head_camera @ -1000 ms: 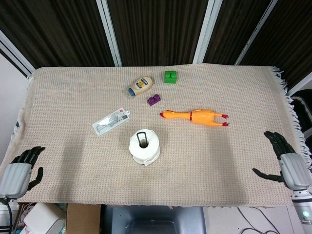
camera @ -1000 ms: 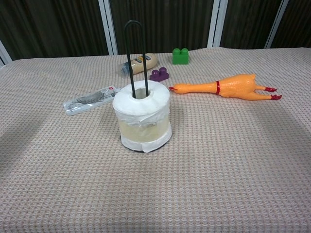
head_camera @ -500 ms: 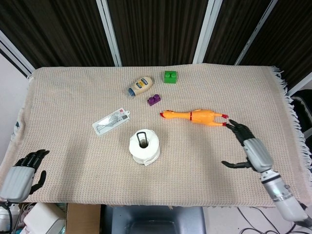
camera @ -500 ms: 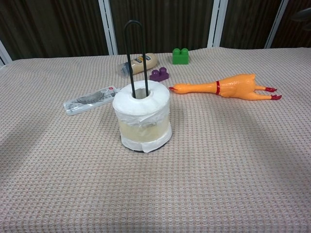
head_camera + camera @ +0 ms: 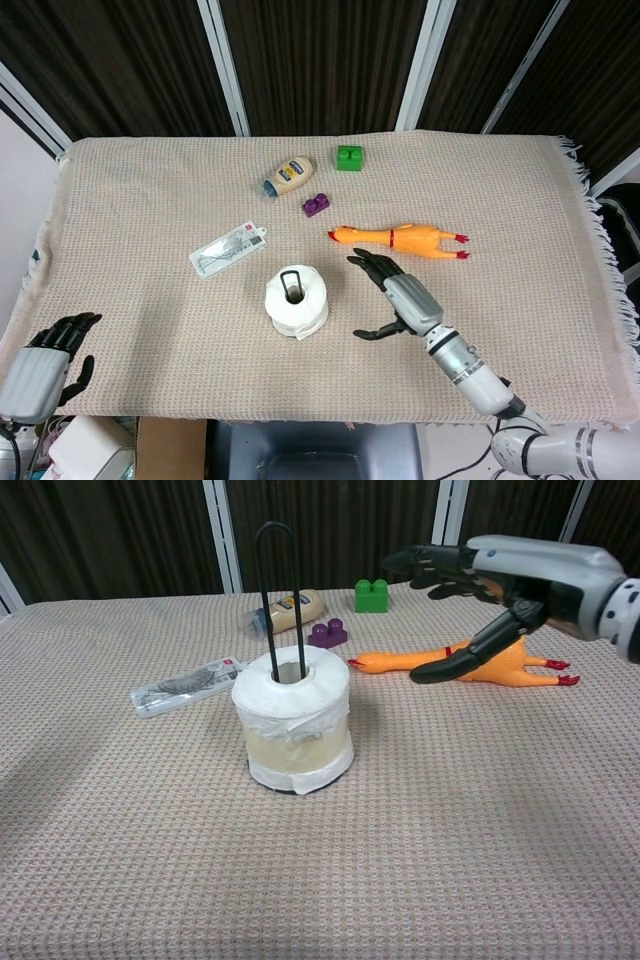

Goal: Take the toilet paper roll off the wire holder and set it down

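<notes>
A white toilet paper roll [image 5: 296,302] [image 5: 294,718] stands upright near the table's middle on a black wire holder [image 5: 274,590], whose tall loop rises through the core [image 5: 292,285]. My right hand [image 5: 398,292] [image 5: 500,580] hovers to the right of the roll, fingers spread, thumb apart, holding nothing and not touching it. My left hand [image 5: 42,364] lies at the near left table corner, far from the roll, fingers loosely curled, empty. The chest view does not show it.
A yellow rubber chicken [image 5: 400,238] [image 5: 470,660] lies just behind my right hand. Further back are a purple brick [image 5: 317,205], a green brick [image 5: 349,157], and a mayonnaise bottle [image 5: 288,176]. A flat packet [image 5: 228,248] lies left of the roll. A beige cloth [image 5: 150,300] covers the table.
My right hand has swept left from the table's near right edge to a spot just right of the roll, and has entered the chest view. The left hand barely shifted.
</notes>
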You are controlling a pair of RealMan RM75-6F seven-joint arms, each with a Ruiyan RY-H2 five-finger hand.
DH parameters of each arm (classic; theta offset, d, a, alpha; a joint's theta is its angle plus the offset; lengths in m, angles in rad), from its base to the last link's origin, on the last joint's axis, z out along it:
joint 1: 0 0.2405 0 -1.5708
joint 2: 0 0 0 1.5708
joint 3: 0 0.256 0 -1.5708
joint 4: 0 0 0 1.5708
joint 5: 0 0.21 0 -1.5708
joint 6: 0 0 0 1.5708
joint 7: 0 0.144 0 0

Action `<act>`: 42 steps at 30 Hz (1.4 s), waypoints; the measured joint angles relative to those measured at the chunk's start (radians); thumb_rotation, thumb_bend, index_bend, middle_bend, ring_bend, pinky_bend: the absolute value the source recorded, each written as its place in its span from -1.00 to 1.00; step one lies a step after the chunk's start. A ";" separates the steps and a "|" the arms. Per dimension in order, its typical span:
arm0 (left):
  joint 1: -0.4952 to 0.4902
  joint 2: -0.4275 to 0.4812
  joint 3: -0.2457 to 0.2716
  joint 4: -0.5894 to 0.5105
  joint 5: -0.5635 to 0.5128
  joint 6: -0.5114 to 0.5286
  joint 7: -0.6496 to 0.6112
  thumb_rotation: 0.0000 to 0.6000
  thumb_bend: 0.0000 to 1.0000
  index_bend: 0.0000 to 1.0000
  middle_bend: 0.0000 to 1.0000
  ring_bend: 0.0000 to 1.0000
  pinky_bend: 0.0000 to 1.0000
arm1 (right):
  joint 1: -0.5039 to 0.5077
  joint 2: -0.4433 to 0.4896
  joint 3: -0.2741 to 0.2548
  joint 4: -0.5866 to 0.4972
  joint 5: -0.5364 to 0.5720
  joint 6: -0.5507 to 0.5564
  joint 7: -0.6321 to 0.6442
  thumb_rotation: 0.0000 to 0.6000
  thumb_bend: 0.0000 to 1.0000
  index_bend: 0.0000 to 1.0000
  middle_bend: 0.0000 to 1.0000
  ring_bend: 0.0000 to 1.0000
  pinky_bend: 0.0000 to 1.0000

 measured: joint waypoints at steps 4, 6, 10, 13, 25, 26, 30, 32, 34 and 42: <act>0.002 0.000 0.004 0.002 0.011 0.003 -0.001 1.00 0.11 -0.64 -0.60 -0.62 -0.26 | 0.042 -0.069 0.011 0.026 0.060 -0.026 -0.048 1.00 -0.87 -1.00 -1.00 -1.00 -0.84; 0.002 0.000 0.005 0.003 0.016 0.004 -0.001 1.00 0.11 -0.64 -0.59 -0.62 -0.26 | 0.057 -0.095 0.014 0.041 0.086 -0.037 -0.067 1.00 -0.87 -1.00 -1.00 -1.00 -0.84; 0.002 0.001 0.009 0.005 0.023 0.003 -0.004 1.00 0.11 -0.64 -0.59 -0.62 -0.26 | 0.083 -0.152 0.015 0.087 0.138 -0.050 -0.118 1.00 -0.87 -1.00 -1.00 -1.00 -0.84; 0.003 0.002 0.009 0.006 0.028 0.005 -0.009 1.00 0.11 -0.64 -0.58 -0.62 -0.26 | 0.100 -0.189 0.015 0.122 0.173 -0.055 -0.150 1.00 -0.87 -1.00 -1.00 -1.00 -0.84; 0.001 0.006 0.020 0.011 0.055 0.003 -0.021 1.00 0.11 -0.64 -0.57 -0.61 -0.26 | 0.170 -0.352 0.028 0.346 0.218 -0.064 -0.196 1.00 -0.87 -1.00 -1.00 -1.00 -0.84; 0.001 0.006 0.022 0.012 0.060 0.002 -0.021 1.00 0.11 -0.64 -0.57 -0.61 -0.26 | 0.176 -0.365 0.030 0.366 0.217 -0.068 -0.193 1.00 -0.87 -1.00 -1.00 -1.00 -0.84; 0.001 0.005 0.032 0.015 0.083 0.003 -0.016 1.00 0.11 -0.64 -0.56 -0.61 -0.26 | 0.199 -0.401 0.033 0.419 0.212 -0.106 -0.157 1.00 -0.87 -1.00 -1.00 -1.00 -0.84; 0.002 0.003 0.038 0.017 0.095 0.004 -0.011 1.00 0.11 -0.64 -0.56 -0.61 -0.26 | 0.207 -0.409 0.032 0.429 0.202 -0.124 -0.131 1.00 -0.87 -1.00 -1.00 -1.00 -0.84; 0.002 0.002 0.043 0.018 0.104 0.005 -0.006 1.00 0.11 -0.64 -0.56 -0.61 -0.26 | 0.215 -0.420 0.029 0.451 0.190 -0.135 -0.118 1.00 -0.87 -1.00 -1.00 -1.00 -0.84; -0.005 0.000 0.052 0.022 0.128 -0.006 0.005 1.00 0.11 -0.64 -0.55 -0.60 -0.26 | 0.230 -0.470 0.020 0.505 0.157 -0.143 -0.084 1.00 -0.87 -0.85 -0.98 -1.00 -0.75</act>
